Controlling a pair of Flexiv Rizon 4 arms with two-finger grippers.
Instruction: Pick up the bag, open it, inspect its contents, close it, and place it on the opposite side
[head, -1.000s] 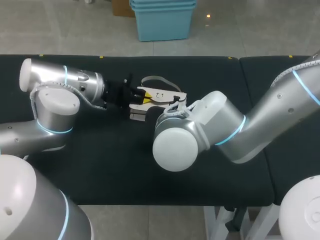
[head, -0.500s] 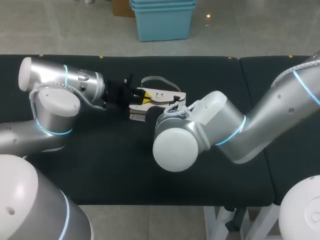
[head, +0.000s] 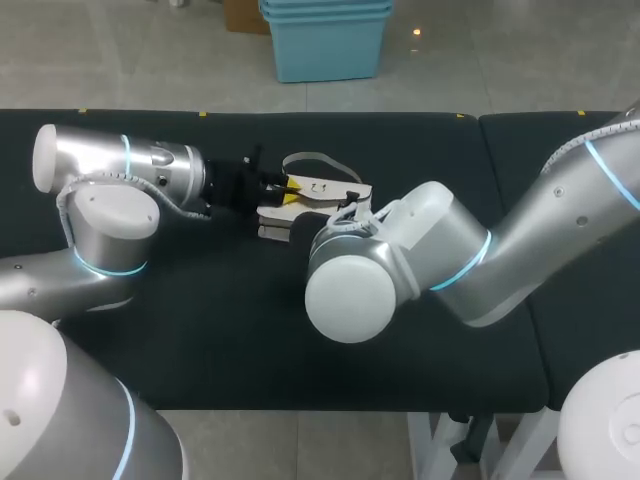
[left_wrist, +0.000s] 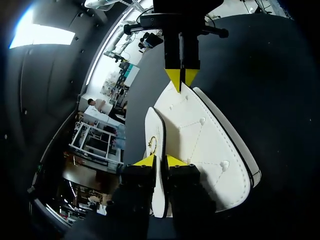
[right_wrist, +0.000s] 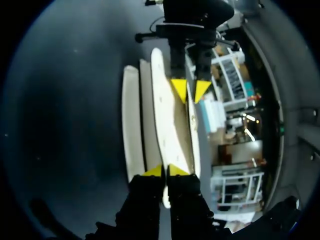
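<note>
Your main risk here is a slip. Your left claw (left_wrist: 160, 161) pinches the bag (left_wrist: 200, 145) only by the thin edge of its flap (left_wrist: 154, 130), and your right claw (right_wrist: 165, 171) is pressed onto a narrow white panel at the opposite end. If the two arms pull apart unevenly, the smooth material can slide out of one pinch and the bag swings or drops from the other. Pull too hard and you strain the flap at its fold or at the small gold clasp (left_wrist: 151, 146).

The bag hangs between the two claws over the middle of the table (head: 200, 330), toward its far edge. From above it is hard to tell whether its underside touches the table or is lifted clear.

It is a white quilted bag, stitched in a diamond pattern with small studs. The flap stands away from the body, so the bag is partly open. Its layers show edge-on from the right wrist.
</note>
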